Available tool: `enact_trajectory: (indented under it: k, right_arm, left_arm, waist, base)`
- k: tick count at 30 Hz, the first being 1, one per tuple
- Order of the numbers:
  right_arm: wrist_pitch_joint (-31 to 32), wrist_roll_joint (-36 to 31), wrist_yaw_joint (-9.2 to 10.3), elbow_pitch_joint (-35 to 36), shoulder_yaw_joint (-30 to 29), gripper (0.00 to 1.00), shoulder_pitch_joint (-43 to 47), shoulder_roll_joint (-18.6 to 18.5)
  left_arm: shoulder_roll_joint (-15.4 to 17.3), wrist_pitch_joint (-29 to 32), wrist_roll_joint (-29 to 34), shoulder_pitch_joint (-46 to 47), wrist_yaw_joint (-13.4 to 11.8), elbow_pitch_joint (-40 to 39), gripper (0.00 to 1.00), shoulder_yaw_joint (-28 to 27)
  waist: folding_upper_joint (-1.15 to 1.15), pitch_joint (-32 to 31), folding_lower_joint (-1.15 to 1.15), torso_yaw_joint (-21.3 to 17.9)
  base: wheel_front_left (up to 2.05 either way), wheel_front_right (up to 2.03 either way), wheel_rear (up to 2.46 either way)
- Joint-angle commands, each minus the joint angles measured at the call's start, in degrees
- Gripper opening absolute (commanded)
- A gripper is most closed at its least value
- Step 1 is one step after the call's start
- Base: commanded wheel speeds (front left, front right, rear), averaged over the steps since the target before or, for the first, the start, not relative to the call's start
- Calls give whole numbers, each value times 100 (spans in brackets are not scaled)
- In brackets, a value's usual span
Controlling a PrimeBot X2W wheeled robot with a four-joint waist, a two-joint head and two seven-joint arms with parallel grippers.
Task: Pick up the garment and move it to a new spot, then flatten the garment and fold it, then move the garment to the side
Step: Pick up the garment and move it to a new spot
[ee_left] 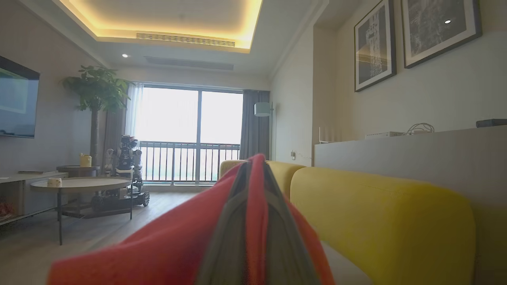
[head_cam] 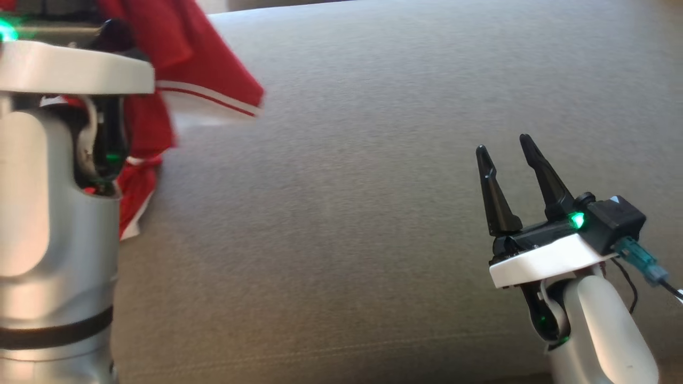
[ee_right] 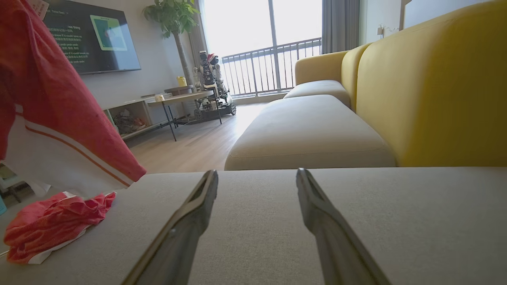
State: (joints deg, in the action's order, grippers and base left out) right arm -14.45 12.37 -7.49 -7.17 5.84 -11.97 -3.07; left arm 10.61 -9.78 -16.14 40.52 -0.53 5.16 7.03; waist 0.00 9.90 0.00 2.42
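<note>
The garment (head_cam: 181,53) is red with white stripes along its hem. It hangs at the upper left of the head view, partly hidden behind my left arm (head_cam: 58,213). In the left wrist view my left gripper (ee_left: 253,168) is shut on a fold of the garment (ee_left: 166,245), with red cloth pinched between the fingers. The right wrist view shows the garment (ee_right: 55,107) hanging at the left, its lower end hanging free above a separate red cloth bunched on the grey cushion (ee_right: 277,221). My right gripper (head_cam: 503,145) stands open and empty over the cushion, well right of the cloth; its fingers (ee_right: 198,209) are spread.
The grey cushion (head_cam: 373,213) spreads across the head view. A yellow sofa back (ee_right: 435,79) runs along the right, with a second seat cushion (ee_right: 309,134) beyond. Further off stand a round coffee table (ee_left: 79,184), another robot (ee_left: 126,162), a plant (ee_left: 95,87) and a TV (ee_right: 91,35).
</note>
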Motion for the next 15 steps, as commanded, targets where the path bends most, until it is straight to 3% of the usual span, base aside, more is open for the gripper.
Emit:
enact_trajectory:
  k: [1, 9, 15]
  right_arm:
    - [-54, 41, 0, 221, 106, 100, 2, 19]
    - [-54, 266, 0, 379, 52, 100, -140, 19]
    - [-54, 517, 0, 632, 146, 100, -264, 19]
  left_arm:
    - [160, 78, -24, 203, -14, -286, 0, -129]
    - [-101, 613, 132, 535, 15, -585, 0, 473]
    - [-252, 674, 267, 854, -44, 46, 0, 699]
  waist:
    - [0, -8, 0, -227]
    - [0, 288, 0, -1187]
    - [0, 578, 0, -1947]
  base:
    - [0, 0, 0]
    - [0, 0, 0]
    - [0, 0, 0]
